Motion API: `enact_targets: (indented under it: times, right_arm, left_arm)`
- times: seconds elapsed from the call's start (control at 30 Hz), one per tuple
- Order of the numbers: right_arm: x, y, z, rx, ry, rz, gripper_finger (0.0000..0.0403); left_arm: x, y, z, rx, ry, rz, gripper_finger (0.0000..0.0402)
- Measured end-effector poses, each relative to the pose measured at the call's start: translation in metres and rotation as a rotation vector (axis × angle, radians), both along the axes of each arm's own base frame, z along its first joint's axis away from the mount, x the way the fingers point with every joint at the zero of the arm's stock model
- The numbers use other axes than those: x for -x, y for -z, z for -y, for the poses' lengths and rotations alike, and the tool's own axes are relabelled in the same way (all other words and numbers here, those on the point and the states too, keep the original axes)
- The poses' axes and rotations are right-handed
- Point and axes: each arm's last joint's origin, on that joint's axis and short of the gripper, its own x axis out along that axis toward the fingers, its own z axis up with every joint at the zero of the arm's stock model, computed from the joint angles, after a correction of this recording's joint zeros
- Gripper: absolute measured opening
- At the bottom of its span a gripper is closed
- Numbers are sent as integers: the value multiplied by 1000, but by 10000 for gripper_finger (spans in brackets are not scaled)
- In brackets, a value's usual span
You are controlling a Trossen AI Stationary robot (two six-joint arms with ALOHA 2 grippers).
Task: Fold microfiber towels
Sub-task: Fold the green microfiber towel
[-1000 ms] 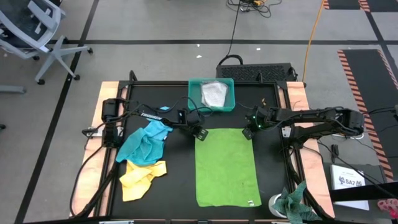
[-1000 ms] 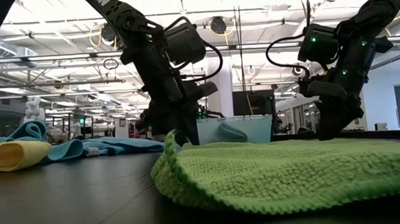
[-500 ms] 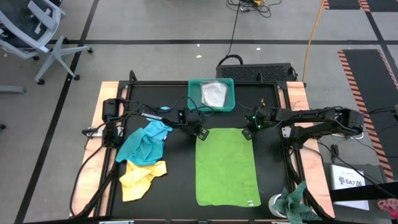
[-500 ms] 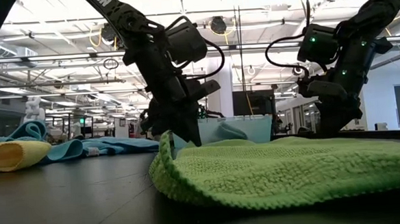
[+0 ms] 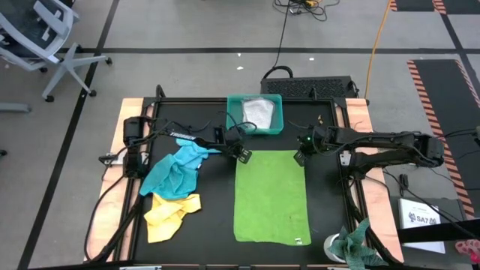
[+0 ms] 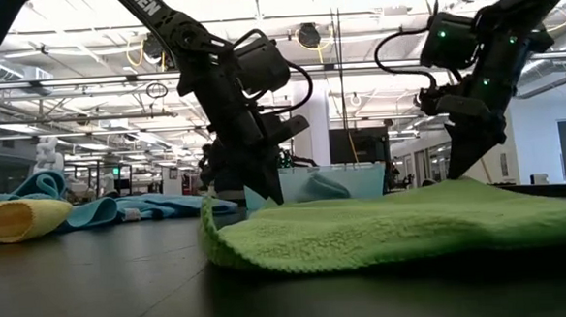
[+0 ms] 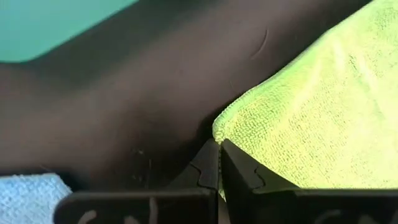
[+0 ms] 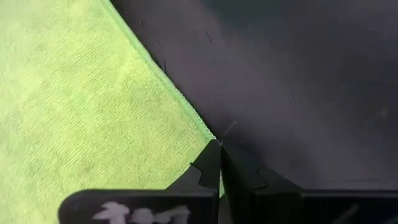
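Writing: none legible on green towel (image 5: pixel 271 196) | left gripper (image 5: pixel 243 155) clenched on towel's far left corner | right gripper (image 5: pixel 298 157) clenched on far right corner, both raised

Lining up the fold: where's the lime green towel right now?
In the high view the lime green towel lies flat mid-table, just below the teal tray; the left gripper and right gripper pinch its two far corners.
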Motion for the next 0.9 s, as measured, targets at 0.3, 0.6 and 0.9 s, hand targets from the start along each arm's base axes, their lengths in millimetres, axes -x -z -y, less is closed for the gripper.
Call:
enact_targets:
  times: [0.3, 0.6, 0.9]
  right_arm:
    - [1, -5, 6, 21, -12, -21, 0]
    - [0, -5, -1, -4, -26, -33, 0]
    - [-12, -42, -4, 49, -65, -52, 0]
  left_arm:
    - [-9, -7, -4, -29, 5, 117, 7]
    - [-8, -7, -5, -28, 0, 108, 8]
    - [3, -43, -6, -110, 0, 142, 4]
